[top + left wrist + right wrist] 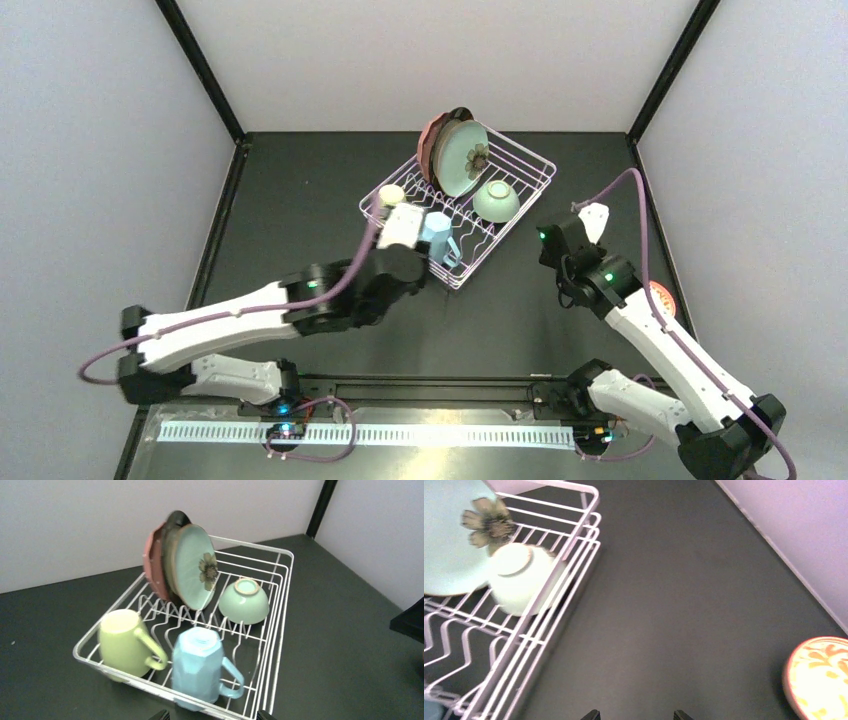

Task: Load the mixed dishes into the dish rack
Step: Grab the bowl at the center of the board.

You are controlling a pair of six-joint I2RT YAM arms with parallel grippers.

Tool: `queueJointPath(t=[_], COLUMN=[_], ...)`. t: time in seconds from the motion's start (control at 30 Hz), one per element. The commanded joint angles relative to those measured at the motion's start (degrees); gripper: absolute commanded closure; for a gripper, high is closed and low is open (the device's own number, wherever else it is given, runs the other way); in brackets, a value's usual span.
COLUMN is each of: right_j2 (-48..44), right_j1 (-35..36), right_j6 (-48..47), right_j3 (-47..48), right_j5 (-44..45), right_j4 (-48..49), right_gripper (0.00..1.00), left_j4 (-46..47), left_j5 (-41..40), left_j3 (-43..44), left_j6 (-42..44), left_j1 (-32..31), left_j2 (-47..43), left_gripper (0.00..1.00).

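The white wire dish rack (505, 231) holds three plates upright on its prongs: pink (430, 145), dark-rimmed (458, 115) and mint flowered (462, 160). A pale-green bowl (496, 200), a yellow-green mug (392, 195) and a light-blue mug (437, 238) sit upside down in it. My left gripper (212, 716) is open and empty, just short of the light-blue mug (197, 665) at the rack's near rim. My right gripper (636, 715) is open and empty over bare table right of the rack (583, 525). The small orange-patterned bowl (819, 675) lies on the table to its right.
Grey walls with black corner posts close in the dark table on three sides. In the top view the orange-patterned bowl (662, 297) is half hidden behind my right forearm, near the right wall. My left arm stretches across the table's left half.
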Motion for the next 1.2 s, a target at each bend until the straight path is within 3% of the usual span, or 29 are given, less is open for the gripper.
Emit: queueJointPath(t=[0.0,0.13,0.27,0.5,0.77,1.17], right_j2=[-3.0,-0.9,5.4,3.9,8.8,10.1], right_j1=[-0.2,-0.8,-2.4,-17.1,-22.8,-37.1], right_j6=[2.3,4.9,9.9,4.9,6.6,1.6], right_j3=[-1.7,-0.4,2.2,2.0,3.2,-2.3], right_j5=[9.6,8.6,7.9,-0.7,0.5,-3.9], right_j4=[-5.3,-8.1,-13.6,-9.8,-12.9,-7.1], right_gripper=[0.15,0.16,0.15,0.15,0.15,0.15], left_j4=[4.5,2.5,3.9,9.7,14.1,16.4], left_j5=[1.9,3.3,7.0,16.6,25.3,29.9], left_j3=[6.5,15.6,17.6,12.8,6.6,-0.4], left_j6=[1.1,1.5,3.5,4.9,4.7,4.3], left_j1=[-0.2,-0.2,0.0,3.5,6.9,8.4], left_j2=[11.1,20.5,22.8,20.1,16.4,10.7], left_gripper=[0.01,0.01,0.01,0.01,0.01,0.01])
